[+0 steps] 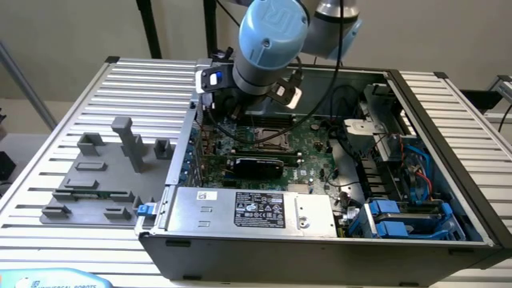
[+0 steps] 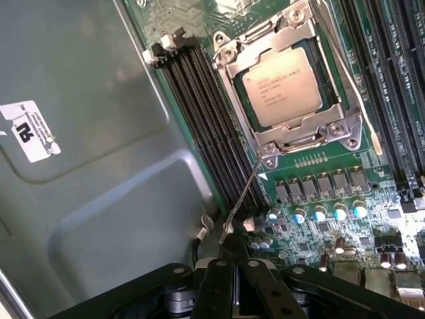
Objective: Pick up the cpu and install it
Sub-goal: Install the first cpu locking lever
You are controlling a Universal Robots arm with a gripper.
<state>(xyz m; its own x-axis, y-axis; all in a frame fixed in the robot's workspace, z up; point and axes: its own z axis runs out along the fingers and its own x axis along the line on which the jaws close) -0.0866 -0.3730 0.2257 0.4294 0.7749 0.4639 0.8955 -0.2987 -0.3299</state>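
- Now, the gripper [image 2: 240, 264] is being held low inside the grey computer case [image 1: 320, 252], just over the green board [image 2: 319, 249].
- Its two black fingers [image 2: 222, 289] are being held close together, and nothing is being gripped between them.
- The cpu [image 2: 284, 85] is being seen well ahead of the fingertips, apart from them, lying flat with its silvery top up.
- The metal socket frame [image 2: 317, 125] is being pressed down over the edges of the cpu.
- A thin wire lever [image 2: 249, 189] is being seen running from the frame's near corner back toward the fingers. Its bent end is sitting just ahead of the fingertips. It cannot be told if it is touching them.
- Long black slots [image 2: 199, 113] are lying beside the frame, to one side of the line from the fingers to the cpu.
- A row of small round caps [image 2: 319, 214] is sitting between the fingers and the cpu, on the other side.
- In the exterior view, the blue and grey arm [image 1: 268, 42] is being reached down into the case. A grey tray [image 1: 96, 180] is lying outside the case, well apart from the fingers, at the exterior view's left.
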